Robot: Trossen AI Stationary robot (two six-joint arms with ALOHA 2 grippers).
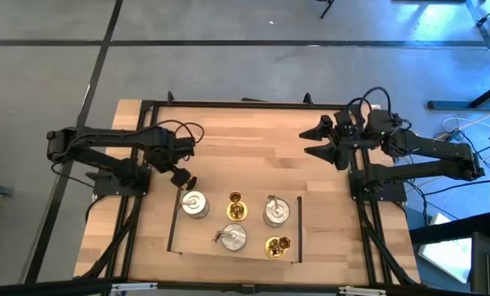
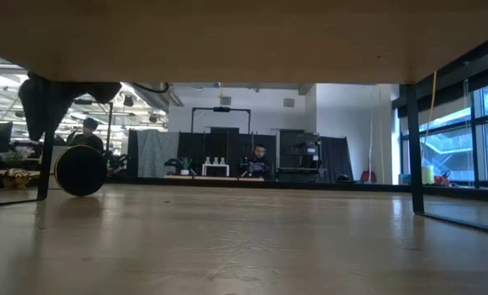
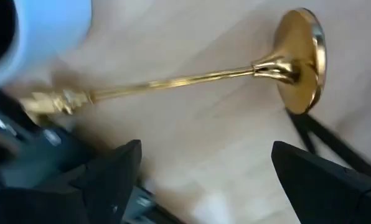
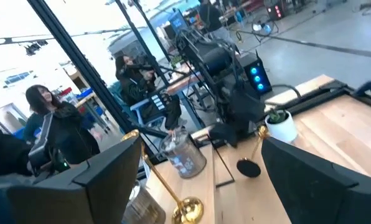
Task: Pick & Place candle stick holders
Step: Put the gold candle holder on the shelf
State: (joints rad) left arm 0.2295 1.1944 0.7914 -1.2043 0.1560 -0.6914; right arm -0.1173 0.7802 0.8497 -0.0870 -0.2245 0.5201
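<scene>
2 candle stick holders (image 1: 236,207) and 3 silver canisters stood inside frame (image 1: 173,222) | left gripper (image 1: 185,180) open (unladen) beside it | 3rd unplaced, judged.

Silver canisters: three squat round ones, upright on the wooden table. One (image 1: 195,204) is at the left of the group, one (image 1: 275,211) at the right, one (image 1: 233,238) in the front middle.
Gold holder, middle (image 1: 236,205): shiny brass, standing between the left and right silver canisters.
Gold holder, front right (image 1: 277,246): shiny brass, just beside the front silver canister, below the right silver canister in the high view.
Gold holder in left wrist view (image 3: 192,74): slim stem, round flat base, very shiny. The stem looks horizontal there, but whether this holder stands or lies I cannot tell.
</scene>
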